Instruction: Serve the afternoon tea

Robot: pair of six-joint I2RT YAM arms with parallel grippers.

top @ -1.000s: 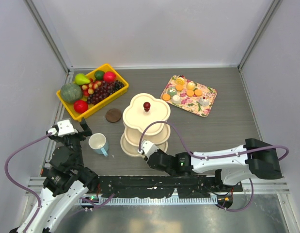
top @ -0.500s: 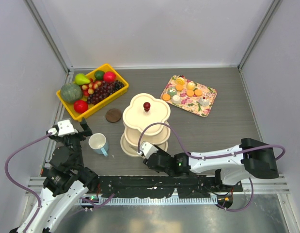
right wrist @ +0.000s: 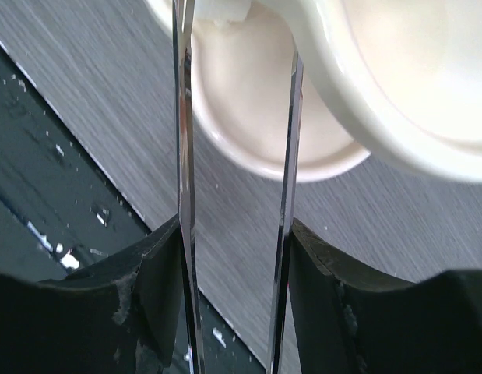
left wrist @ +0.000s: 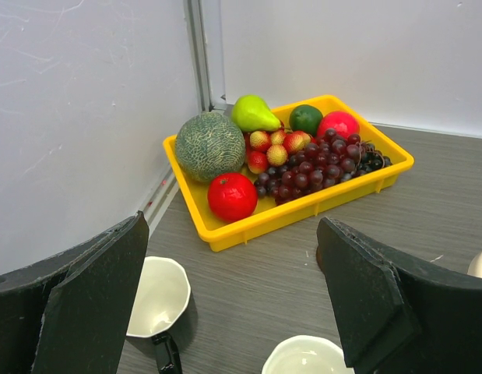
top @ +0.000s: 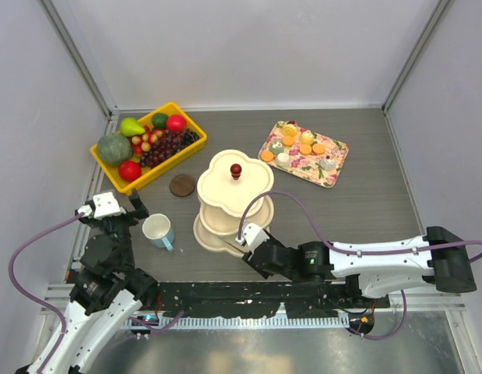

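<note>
The cream three-tier stand [top: 235, 183] with a red knob [top: 236, 169] stands mid-table. My right gripper [top: 252, 236] is part open around thin metal tongs [right wrist: 182, 117], whose blades reach over the stand's bottom tier [right wrist: 248, 117]. A small white piece [right wrist: 217, 9] shows between the blade tips; I cannot tell if it is gripped. Pastries and orange biscuits [top: 305, 149] lie on the floral tray [top: 331, 173]. My left gripper [top: 135, 209] is open and empty above the dark mug [left wrist: 159, 300], beside the pale blue mug [top: 158, 231], whose rim shows in the left wrist view [left wrist: 307, 357].
A yellow bin of fruit [top: 147, 145] sits at the back left, also in the left wrist view [left wrist: 287, 156]. A brown round disc [top: 182, 185] lies between bin and stand. Walls close in on the left, back and right.
My right arm has swung its elbow to the right, and the gripper with the tongs has shifted slightly right along the stand's front edge. The left arm has not moved.
</note>
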